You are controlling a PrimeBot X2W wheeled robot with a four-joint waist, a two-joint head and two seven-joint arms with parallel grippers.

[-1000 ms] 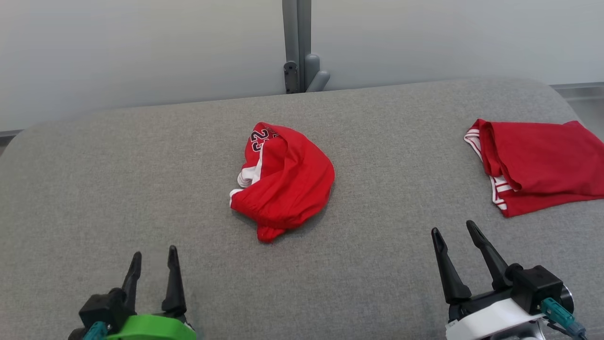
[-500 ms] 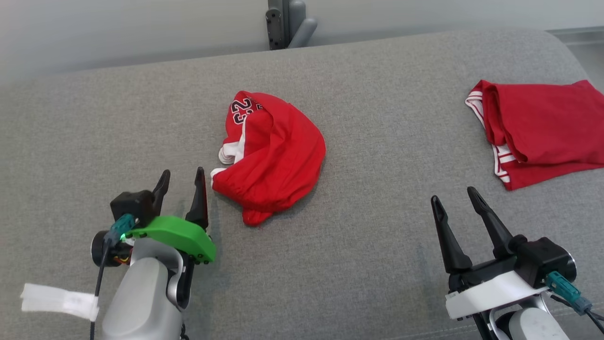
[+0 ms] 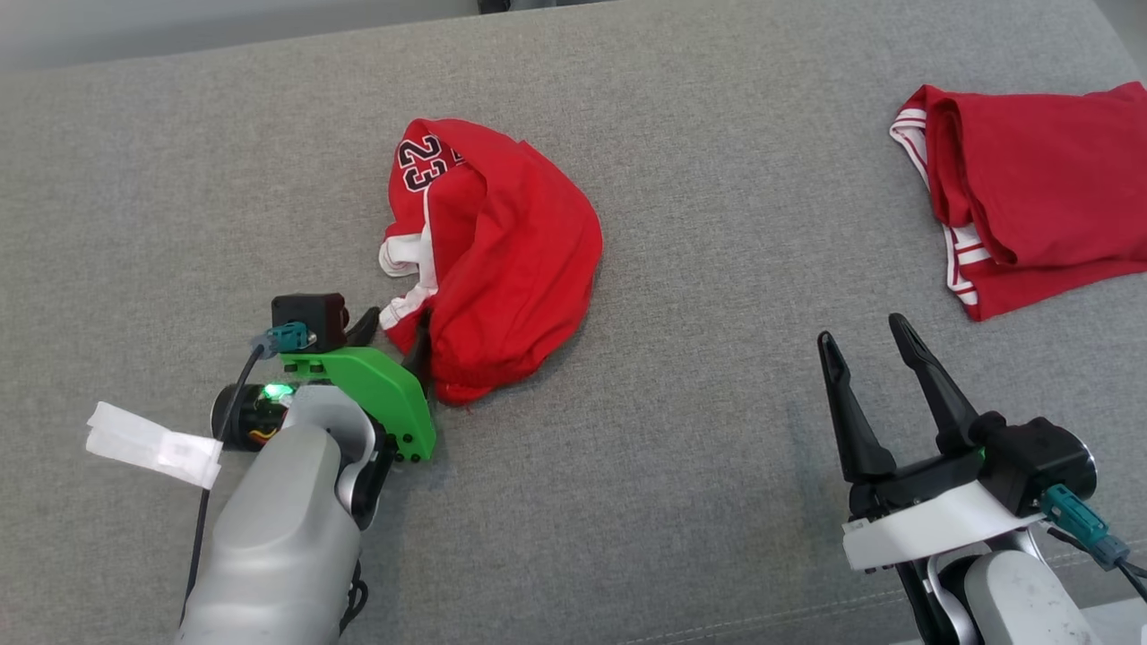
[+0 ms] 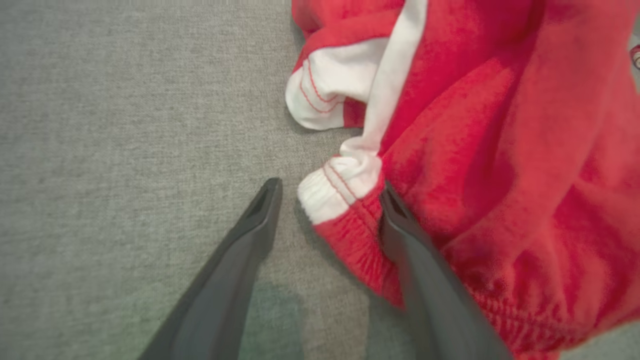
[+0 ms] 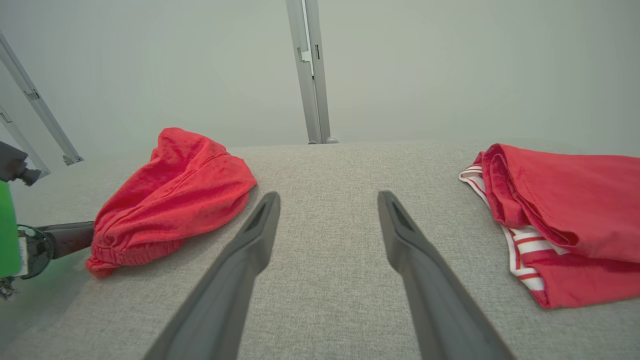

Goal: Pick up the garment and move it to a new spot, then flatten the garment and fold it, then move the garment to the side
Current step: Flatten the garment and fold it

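As the left claw (image 4: 330, 190) reaches the crumpled red shorts (image 3: 511, 251) at mid-desk (image 3: 681, 430), having crossed from the near edge within a second, its fingers stand apart astride the white-trimmed waistband corner (pickup looks imminent); the right claw (image 3: 860, 329) waits, likewise apart.

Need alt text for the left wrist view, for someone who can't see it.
The open left gripper straddles the white-and-red gathered edge of a crumpled red garment lying on a grey fabric surface. One finger is over bare surface; the other overlaps the red cloth.
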